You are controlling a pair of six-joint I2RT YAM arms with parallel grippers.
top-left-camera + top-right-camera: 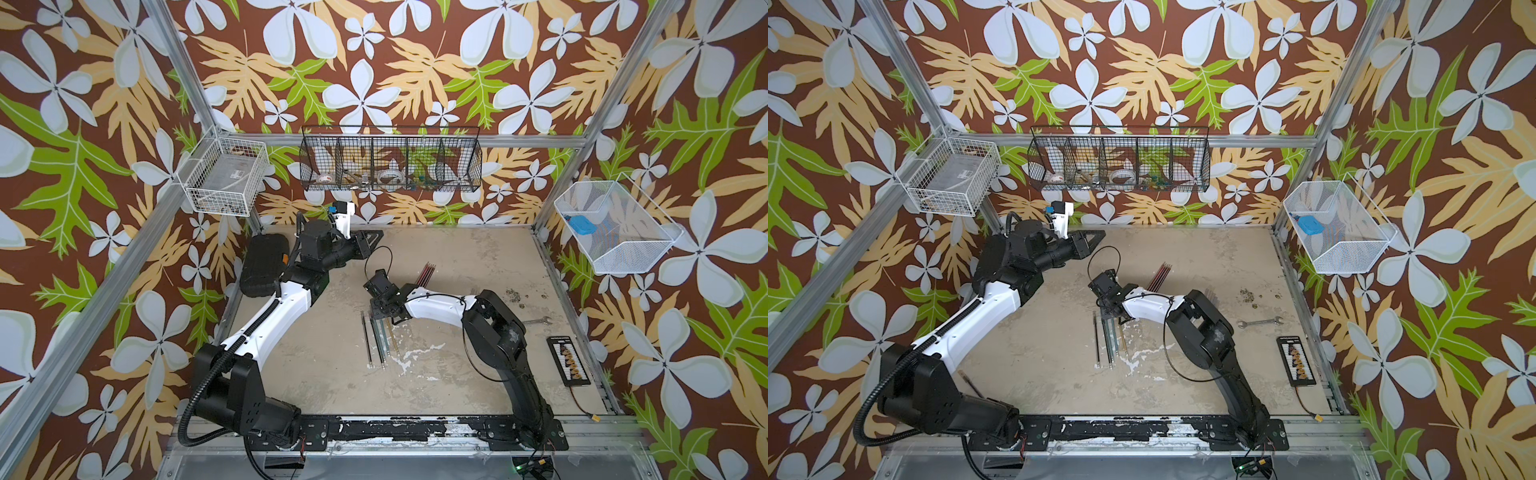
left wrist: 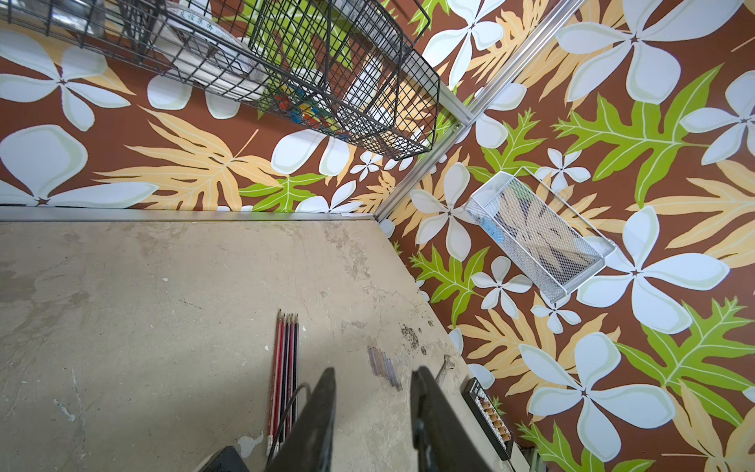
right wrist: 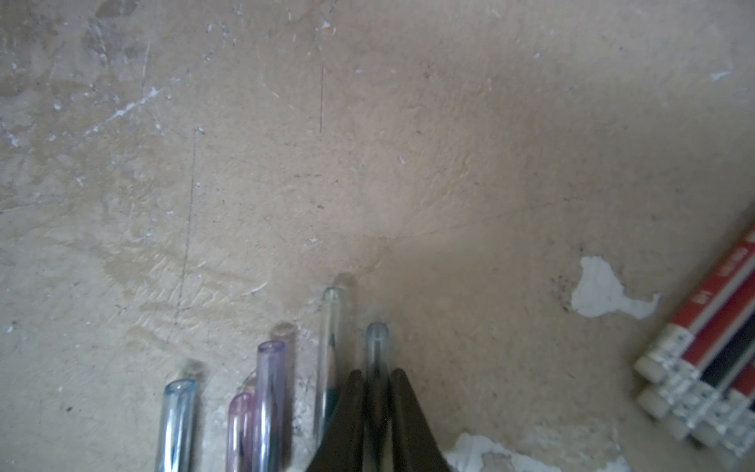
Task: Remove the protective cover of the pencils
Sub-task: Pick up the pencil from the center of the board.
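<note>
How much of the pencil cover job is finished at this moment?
Done: the red and black pencils lie bare-tipped, with loose clear caps on the table near them. In hand: the right gripper pinches one cap in the second group. Left: five capped pencils there, counting that one. The left gripper is open and empty.

Both top views look steeply down from high above the front edge, taking in the whole tabletop [image 1: 457, 257] and sharing nearly all of it. The left wrist camera sits raised, facing across to the far right corner. The red and black pencils [image 2: 284, 367] it sees also edge into the right wrist view, which hovers very close, blurred, apparently over clear pencil covers [image 3: 269, 388].
</note>
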